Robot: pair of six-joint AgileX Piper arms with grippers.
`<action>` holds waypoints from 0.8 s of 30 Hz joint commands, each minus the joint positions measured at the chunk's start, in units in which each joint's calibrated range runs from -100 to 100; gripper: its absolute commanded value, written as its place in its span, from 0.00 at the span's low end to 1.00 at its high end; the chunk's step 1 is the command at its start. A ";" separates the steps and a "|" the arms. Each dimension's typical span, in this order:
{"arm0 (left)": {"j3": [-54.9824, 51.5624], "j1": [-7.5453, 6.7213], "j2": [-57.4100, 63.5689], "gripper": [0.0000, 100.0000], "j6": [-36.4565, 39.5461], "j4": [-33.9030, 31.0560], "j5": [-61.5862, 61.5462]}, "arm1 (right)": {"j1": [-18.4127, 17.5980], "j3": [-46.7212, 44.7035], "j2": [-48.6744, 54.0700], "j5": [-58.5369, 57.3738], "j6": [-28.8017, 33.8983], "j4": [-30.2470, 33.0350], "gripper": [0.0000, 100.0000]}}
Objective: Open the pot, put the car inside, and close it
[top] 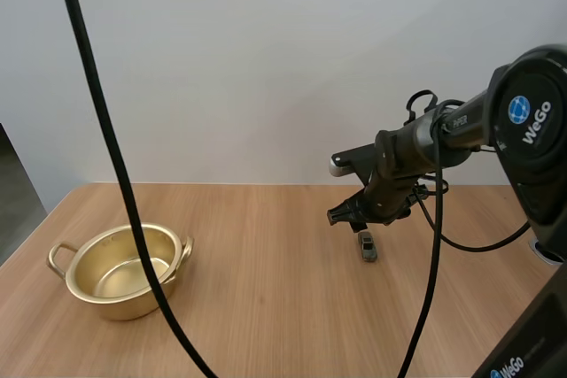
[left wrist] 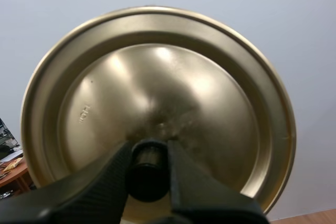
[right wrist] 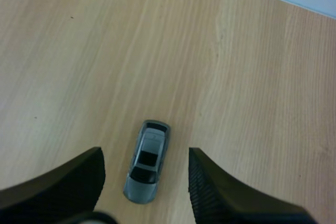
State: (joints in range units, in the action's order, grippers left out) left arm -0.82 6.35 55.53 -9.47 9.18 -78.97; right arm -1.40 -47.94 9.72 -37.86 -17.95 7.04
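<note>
Gold lid (left wrist: pixel 157 77) pinched by left end effector (left wrist: pixel 149 150), right end effector (right wrist: pixel 145 153) spread over car (right wrist: pixel 148 167)

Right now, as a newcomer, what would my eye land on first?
The gold lid, pinched by its black knob in the left gripper, high above the table. Below, the open pot sits at the table's left, while the right gripper hangs open over a small grey car.

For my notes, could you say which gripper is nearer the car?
Right: the right gripper hangs open just above the car; the left gripper holds the lid far off.
</note>
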 commanded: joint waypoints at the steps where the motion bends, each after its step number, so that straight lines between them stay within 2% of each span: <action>1: 0.03 0.02 0.02 0.00 0.00 -0.04 -0.51 | 1.11 0.05 -0.92 0.89 0.24 -0.50 0.80; 6: 0.03 0.02 0.02 0.00 -0.26 -0.15 -0.49 | 2.08 0.05 -3.63 1.42 -2.18 -3.60 0.80; 9: 0.03 0.02 0.02 0.00 -0.26 -0.15 -0.49 | 2.08 0.05 -4.23 1.42 -8.72 -11.08 0.80; 12: 0.03 0.02 0.02 0.00 -0.26 -0.15 -0.49 | 2.08 0.05 -4.36 1.42 -12.75 -15.34 0.80; 21: 0.03 0.02 0.02 0.00 -0.26 -0.15 -0.49 | 2.08 0.49 -7.81 2.76 -12.70 -14.91 0.78; 22: 0.03 0.02 0.02 0.00 -0.26 -0.15 -0.49 | 2.08 0.92 -8.65 2.46 -12.70 -14.80 0.76; 24: 0.03 0.02 0.02 0.00 -0.25 -0.15 -0.70 | 2.08 2.32 -9.92 1.48 -12.70 -14.51 0.64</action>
State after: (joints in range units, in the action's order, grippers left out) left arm -0.82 6.35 55.53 -9.68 9.07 -79.51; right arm 0.67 -46.18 0.34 -36.04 -30.71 -7.51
